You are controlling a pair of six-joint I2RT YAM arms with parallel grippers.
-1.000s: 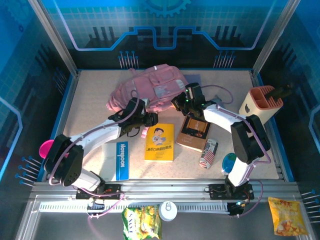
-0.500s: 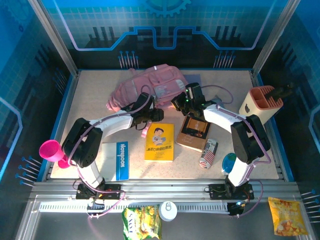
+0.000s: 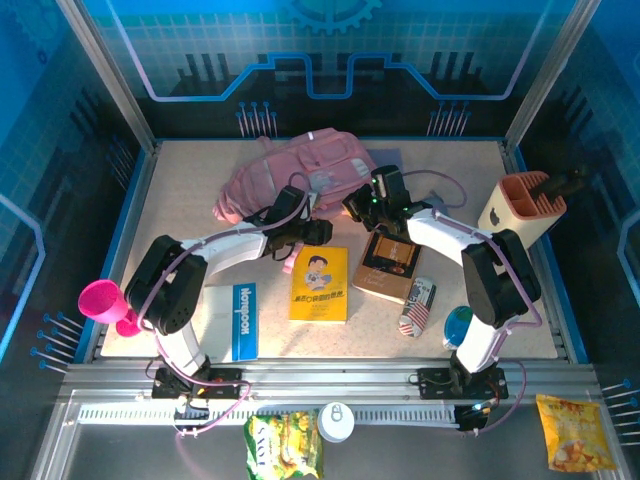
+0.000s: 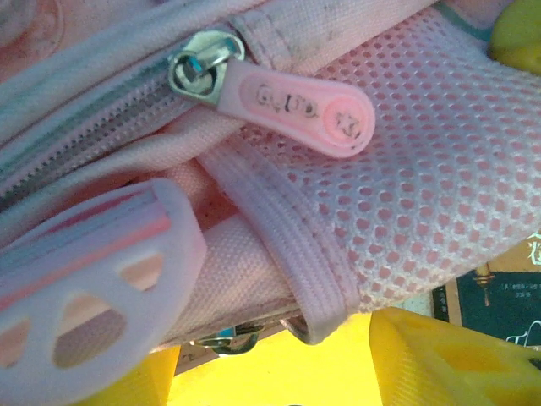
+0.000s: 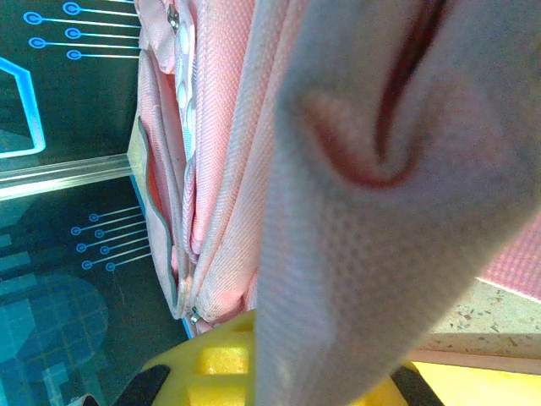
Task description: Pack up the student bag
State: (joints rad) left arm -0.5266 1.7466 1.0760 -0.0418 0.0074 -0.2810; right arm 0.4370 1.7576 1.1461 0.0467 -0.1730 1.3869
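The student bag point(image 3: 300, 172) is likely soft and limp. The right gripper point(image 3: 354, 206) is closed, apparently pinching fabric; the left gripper point(image 3: 319, 230) is parted. Grasp the zip pull point(image 4: 296, 106).

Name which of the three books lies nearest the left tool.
The yellow book, lying close by the left tool; the blue book and brown book sit farther off.

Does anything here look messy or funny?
Yes. The pink bag lies slumped and crumpled at the back of the table, not standing. The pen holder at the right edge stands upright. A green snack packet and an orange snack packet lie off the table, on the grey ledge in front.
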